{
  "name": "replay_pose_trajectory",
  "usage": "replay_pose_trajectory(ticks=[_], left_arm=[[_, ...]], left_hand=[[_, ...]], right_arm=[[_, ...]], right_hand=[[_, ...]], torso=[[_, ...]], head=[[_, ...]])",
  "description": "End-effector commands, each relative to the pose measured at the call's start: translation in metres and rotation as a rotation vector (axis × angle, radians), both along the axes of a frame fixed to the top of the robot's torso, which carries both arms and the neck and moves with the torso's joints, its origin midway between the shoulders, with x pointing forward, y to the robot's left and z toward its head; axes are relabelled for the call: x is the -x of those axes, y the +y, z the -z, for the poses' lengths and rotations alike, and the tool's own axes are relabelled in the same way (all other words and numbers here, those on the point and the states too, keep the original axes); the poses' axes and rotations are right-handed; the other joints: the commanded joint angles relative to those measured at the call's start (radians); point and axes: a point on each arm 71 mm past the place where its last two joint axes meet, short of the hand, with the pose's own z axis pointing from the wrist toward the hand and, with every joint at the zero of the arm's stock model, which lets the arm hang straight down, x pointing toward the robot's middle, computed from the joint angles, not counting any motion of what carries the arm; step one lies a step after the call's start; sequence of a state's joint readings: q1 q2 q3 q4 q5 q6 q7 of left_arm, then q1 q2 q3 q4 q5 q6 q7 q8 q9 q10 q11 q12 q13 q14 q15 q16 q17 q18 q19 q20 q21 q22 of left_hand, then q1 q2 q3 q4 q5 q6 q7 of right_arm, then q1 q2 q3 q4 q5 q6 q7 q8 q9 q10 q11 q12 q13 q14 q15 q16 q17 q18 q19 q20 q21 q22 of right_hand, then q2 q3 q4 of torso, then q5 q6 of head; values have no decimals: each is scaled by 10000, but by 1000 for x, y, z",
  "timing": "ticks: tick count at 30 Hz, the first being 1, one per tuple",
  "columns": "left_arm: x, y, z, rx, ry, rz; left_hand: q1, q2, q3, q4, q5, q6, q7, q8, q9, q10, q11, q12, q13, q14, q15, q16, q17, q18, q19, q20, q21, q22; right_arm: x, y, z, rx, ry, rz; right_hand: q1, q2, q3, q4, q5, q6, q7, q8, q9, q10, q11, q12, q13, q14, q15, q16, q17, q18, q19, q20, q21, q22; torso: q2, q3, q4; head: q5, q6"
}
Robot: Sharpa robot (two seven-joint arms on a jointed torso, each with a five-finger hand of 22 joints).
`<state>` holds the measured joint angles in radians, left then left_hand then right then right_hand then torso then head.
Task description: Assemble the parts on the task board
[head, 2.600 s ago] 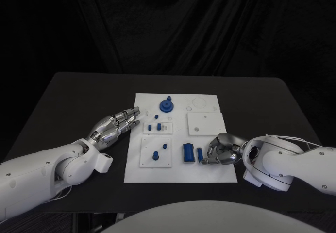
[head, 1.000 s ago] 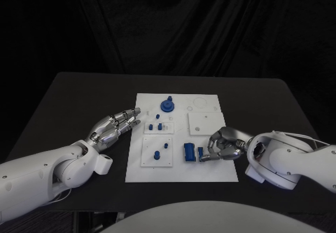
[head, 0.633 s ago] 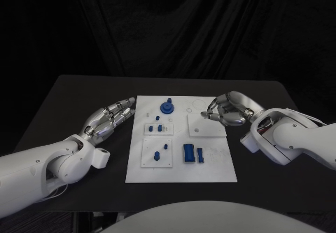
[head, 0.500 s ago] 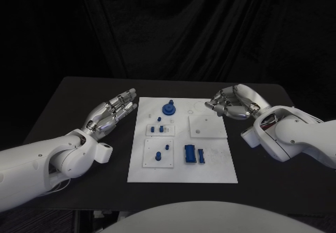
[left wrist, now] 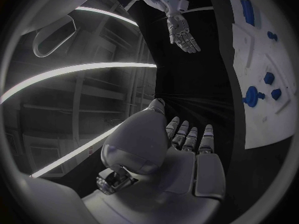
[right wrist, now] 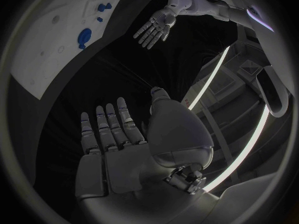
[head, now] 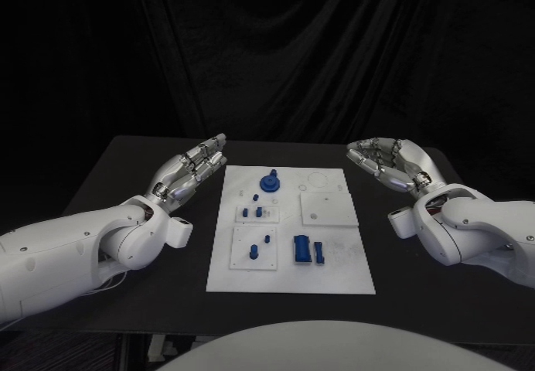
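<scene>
The task board point(head: 292, 232) lies in the middle of the black desk point(head: 100, 201), and both hands are lifted off it. The left hand point(head: 192, 168) hangs at about 9 o'clock of the board's far end, fingers straight and apart, holding nothing. The right hand point(head: 389, 162) is at about 2 o'clock of the board, palm facing inward, fingers loosely spread, also holding nothing.

On the board, the blue round part point(head: 270, 182) stands near the far edge at 12 o'clock. Two small blue pegs point(head: 255, 210) stand in the small plate below it. The blue block point(head: 301, 248) and the thin blue piece point(head: 319, 252) lie side by side toward 5 o'clock.

I judge the parts to be light, stiff plastic, a little slippery and easy to tip over. The block is best pinched across its two long sides; the pegs from above, by the head.

Compared with 2.6 seconds ago, the right hand has left the block and the thin piece, where it was bent over them, and moved far back. The left hand also moved away and up. The parts seem to lie as before.
</scene>
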<state>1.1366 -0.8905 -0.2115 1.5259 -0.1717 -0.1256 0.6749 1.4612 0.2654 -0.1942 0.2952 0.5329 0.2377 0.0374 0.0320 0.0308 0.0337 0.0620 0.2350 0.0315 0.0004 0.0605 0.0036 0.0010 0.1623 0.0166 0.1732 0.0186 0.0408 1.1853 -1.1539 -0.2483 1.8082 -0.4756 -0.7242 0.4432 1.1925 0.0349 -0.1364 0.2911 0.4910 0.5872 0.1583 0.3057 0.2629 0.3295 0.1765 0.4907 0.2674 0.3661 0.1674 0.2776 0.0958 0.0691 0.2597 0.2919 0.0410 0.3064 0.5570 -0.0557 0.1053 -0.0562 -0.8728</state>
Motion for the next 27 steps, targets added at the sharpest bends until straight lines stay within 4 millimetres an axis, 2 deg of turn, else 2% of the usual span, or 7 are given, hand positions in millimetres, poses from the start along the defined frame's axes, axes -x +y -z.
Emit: replay_pose_trajectory(ticks=[1,12,13,14,16,26,27], left_arm=[[0,0,0,0,1,-9],[-8,-9,-6,-189,47,-1465],[-10,-11,-7,-217,71,-1710],[-11,-12,-8,-245,101,-1963],[-13,-15,-10,-301,184,-2517],[-21,-26,-19,-511,821,-4943],[-21,-27,-19,-527,896,-5148]], left_hand=[[-4456,-798,580,-888,-1638,-713,-374,-320,-308,-337,-620,-711,-315,-4,-605,-36,-10,-487,-166,-520,-186,-408],[-8155,-1463,1077,-1612,-2983,-1304,-374,-320,-308,-337,-620,-1313,-315,-4,-605,-36,-10,-765,-166,-950,-186,-408],[-8406,-1510,1109,-1662,-3072,-1331,-374,-320,-308,-337,-620,-1355,-315,-4,-605,-36,-10,-766,-166,-980,-186,-408],[-8691,-1561,1140,-1728,-3178,-1392,-374,-320,-308,-337,-620,-1405,-315,-4,-605,-36,-10,-765,-166,-996,-186,-408],[-9160,-1646,1219,-1812,-3347,-1457,-374,-320,-308,-337,-620,-1473,-315,-4,-605,-36,-10,-792,-166,-1732,-186,-408],[-10992,-2654,1942,-2234,-4014,-2377,-374,-320,-308,-337,-620,-2350,-315,-4,-605,-36,-10,-1623,-166,-1732,-186,-408],[-11195,-2654,1942,-2952,-4087,-2377,-374,-320,-308,-337,-620,-2350,-315,-4,-605,-36,-10,-1623,-166,-1732,-186,-408]], right_arm=[[0,0,0,18,10,2],[-28,30,3,-1445,357,504],[-32,35,4,-1703,430,594],[-37,40,4,-1972,510,690],[-45,52,6,-2539,691,895],[-66,88,12,-4318,1383,1568],[-67,90,12,-4400,1419,1600]], right_hand=[[-3572,-349,408,-875,-1473,-1791,-473,-917,-830,-1040,-555,-1457,-840,-1169,-522,-862,-958,-691,-833,-886,-410,-988],[-6579,-349,1364,-1624,-2709,-3291,-872,-1683,-1501,-1872,-1015,-2691,-1523,-2090,-967,-1563,-958,-691,-1546,-1581,-410,-1779],[-6787,-349,1364,-1684,-2797,-3393,-1583,-1737,-1547,-1913,-1056,-2777,-1568,-2161,-1674,-1611,-958,-691,-1590,-1625,-410,-1829],[-7012,-349,1364,-1736,-2890,-3498,-1583,-1794,-1593,-1985,-1765,-2872,-1617,-2225,-1674,-1653,-958,-691,-1644,-1679,-410,-1883],[-7402,-349,1364,-1830,-3050,-3668,-1583,-1896,-1676,-2107,-1765,-3034,-1701,-2359,-1674,-1749,-958,-691,-1711,-1781,-410,-1977],[-8933,-349,1364,-2162,-3679,-4421,-1583,-2287,-2629,-2495,-1765,-3667,-2674,-2782,-1674,-2776,-958,-691,-2597,-2175,-410,-2345],[-9099,-349,1364,-2911,-3751,-4504,-1583,-2330,-2629,-2531,-1765,-3737,-2674,-2837,-1674,-2776,-958,-691,-2597,-2919,-410,-3064]], torso=[[6,-2,2],[-35,172,-326],[-42,201,-380],[-50,231,-437],[-65,296,-560],[-121,526,-993],[-124,540,-1021]], head=[[-3,5],[173,851],[202,992],[232,1137],[298,1456],[530,2575],[545,2647]])
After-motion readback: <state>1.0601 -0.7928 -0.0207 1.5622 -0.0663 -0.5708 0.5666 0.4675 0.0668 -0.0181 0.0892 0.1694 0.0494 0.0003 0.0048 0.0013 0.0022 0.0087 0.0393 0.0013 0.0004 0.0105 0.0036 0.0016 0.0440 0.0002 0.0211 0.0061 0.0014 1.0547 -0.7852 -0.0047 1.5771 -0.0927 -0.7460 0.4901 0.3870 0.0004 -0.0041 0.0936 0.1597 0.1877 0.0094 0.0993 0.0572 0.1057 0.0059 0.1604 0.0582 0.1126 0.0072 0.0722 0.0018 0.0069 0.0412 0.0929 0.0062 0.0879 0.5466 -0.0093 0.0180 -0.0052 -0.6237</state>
